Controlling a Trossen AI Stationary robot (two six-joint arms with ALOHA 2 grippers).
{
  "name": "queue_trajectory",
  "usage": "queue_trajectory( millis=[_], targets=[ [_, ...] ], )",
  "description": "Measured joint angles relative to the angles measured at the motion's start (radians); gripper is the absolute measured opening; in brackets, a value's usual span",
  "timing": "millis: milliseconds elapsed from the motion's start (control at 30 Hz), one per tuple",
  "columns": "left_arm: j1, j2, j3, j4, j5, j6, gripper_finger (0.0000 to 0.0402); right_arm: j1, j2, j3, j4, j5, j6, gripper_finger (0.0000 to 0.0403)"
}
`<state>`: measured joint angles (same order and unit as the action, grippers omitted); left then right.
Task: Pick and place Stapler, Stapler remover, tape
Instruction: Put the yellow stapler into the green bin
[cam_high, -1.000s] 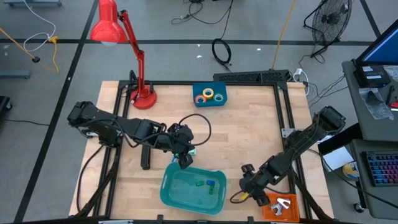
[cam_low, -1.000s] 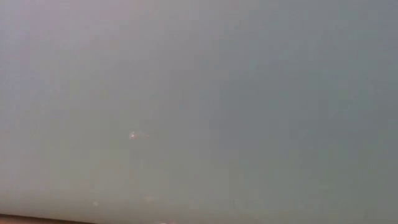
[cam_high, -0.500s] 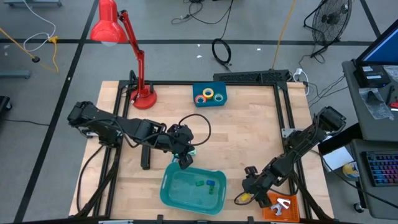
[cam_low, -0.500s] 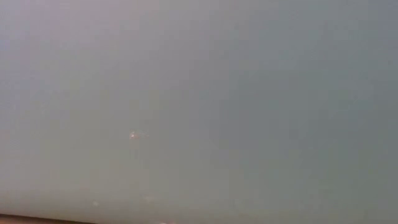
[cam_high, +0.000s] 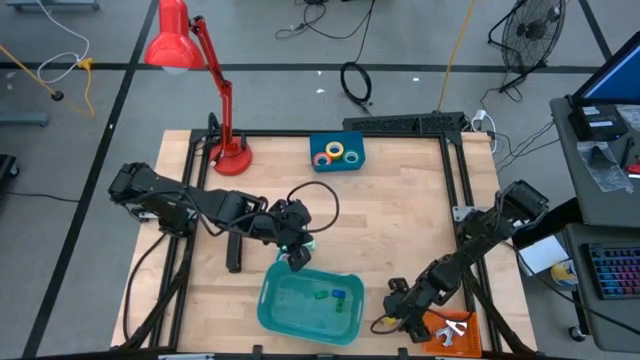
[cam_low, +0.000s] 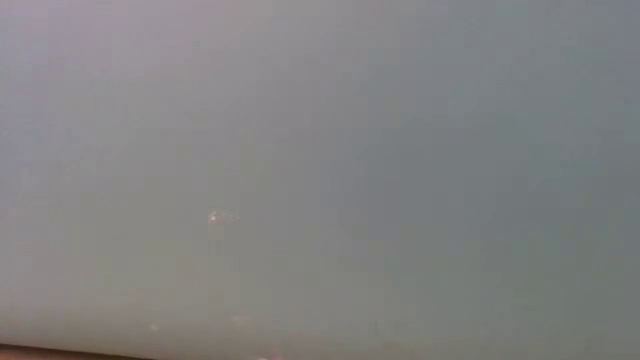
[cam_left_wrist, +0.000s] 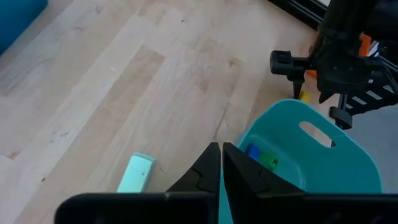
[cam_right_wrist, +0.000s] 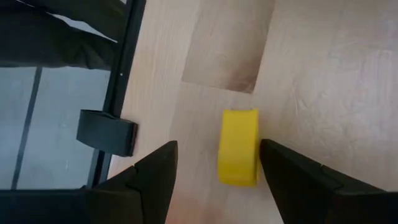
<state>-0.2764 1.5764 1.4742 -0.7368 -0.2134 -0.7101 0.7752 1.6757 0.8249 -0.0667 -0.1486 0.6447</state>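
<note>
We see the right gripper (cam_right_wrist: 214, 168) low at the counter's (cam_high: 400, 220) near right corner, fingers spread wide either side of a yellow block (cam_right_wrist: 238, 147), apparently lining up to grasp it. Left gripper (cam_left_wrist: 221, 163): fingers closed, empty, above the teal bin's (cam_high: 270, 310) rim. Stapler (cam_high: 234, 250) lies beneath the left arm; 3 tape rolls (cam_high: 338, 152) sit in the far blue tray (cam_high: 318, 163).

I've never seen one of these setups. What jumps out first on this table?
The red lamp leaning over the table's far left corner catches the eye first. Then the teal bin at the near edge, with the left gripper shut just above its rim. Near the right corner, the right gripper stands open around a small yellow block.
</note>
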Motion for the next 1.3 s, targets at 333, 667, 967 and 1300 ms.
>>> queue_trajectory(
  millis=[333, 667, 967, 1300],
  targets=[
    [0.0, 0.0, 0.0, -0.001, 0.006, -0.01, 0.0022, -0.009, -0.001, 0.0, -0.039, 0.015, 0.024, 0.0184],
    [0.0, 0.0, 0.0, 0.002, 0.006, -0.007, 0.0003, -0.025, 0.0, -0.002, -0.071, -0.007, 0.078, 0.0063],
    [0.019, 0.0, 0.0, 0.002, 0.006, -0.006, 0.0027, -0.103, -0.139, 0.003, -0.273, 0.018, 0.13, 0.0063],
    [0.07, 0.0, 0.0, -0.109, -0.015, -0.013, 0.0003, -0.266, -0.38, 0.182, -0.583, 0.157, 0.119, 0.0065]
  ],
)
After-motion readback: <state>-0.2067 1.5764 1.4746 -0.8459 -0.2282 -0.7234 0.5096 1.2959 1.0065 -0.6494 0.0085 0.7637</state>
